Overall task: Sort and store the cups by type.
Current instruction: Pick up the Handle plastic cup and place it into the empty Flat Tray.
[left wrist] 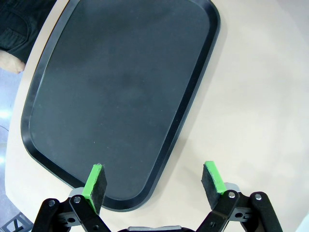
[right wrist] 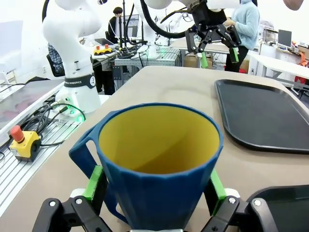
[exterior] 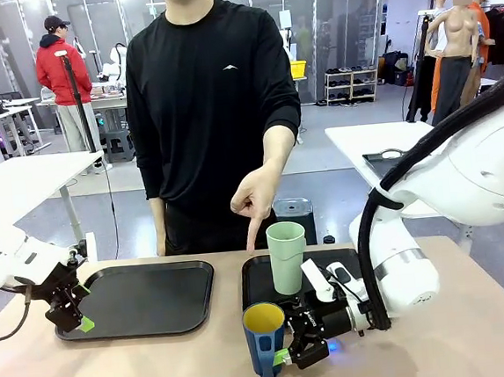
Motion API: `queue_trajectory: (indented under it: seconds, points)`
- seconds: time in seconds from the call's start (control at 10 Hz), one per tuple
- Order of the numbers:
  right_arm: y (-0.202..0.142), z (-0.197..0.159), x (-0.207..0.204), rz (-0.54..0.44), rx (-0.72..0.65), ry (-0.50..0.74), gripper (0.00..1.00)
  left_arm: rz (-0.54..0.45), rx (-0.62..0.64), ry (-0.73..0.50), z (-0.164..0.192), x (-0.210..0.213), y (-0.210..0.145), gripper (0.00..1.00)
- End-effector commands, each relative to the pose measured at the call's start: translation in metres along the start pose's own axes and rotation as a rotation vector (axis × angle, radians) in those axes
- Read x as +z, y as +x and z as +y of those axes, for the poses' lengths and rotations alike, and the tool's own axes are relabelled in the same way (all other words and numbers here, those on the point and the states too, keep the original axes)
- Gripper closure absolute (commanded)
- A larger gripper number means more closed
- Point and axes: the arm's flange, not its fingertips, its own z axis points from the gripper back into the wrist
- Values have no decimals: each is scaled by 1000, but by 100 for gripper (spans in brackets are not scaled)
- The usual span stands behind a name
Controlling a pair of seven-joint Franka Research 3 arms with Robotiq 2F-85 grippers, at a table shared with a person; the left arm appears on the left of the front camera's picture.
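Blue cup (right wrist: 159, 169) between open pads (upright)

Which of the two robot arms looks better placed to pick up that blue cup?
The right. Its gripper already has open fingers on either side of the blue cup, not yet squeezing. The left gripper hangs open over the near edge of the far tray, well away.

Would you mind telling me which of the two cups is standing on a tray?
The tall mint-green tumbler stands on the right-hand black tray. The dark blue cup, yellow inside, stands on the bare table instead.
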Motion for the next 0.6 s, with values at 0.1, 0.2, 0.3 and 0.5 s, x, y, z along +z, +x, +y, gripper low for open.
queue_trajectory:
  seconds: [0.1, 0.2, 0.3, 0.5]
  points:
    - [-3, -5, -12, -2, 35, 21, 0, 15, 1, 17, 0, -1, -1, 0]
    - [-5, -5, -14, 10, 28, 28, 0, 15, 1, 17, 0, -1, -1, 0]
    - [-6, -5, -13, 32, 31, 26, 3, 15, 1, 17, 0, -1, -1, 0]
    - [-6, -3, -14, 35, 30, 27, 20, 15, 1, 17, 0, -1, -1, 0]
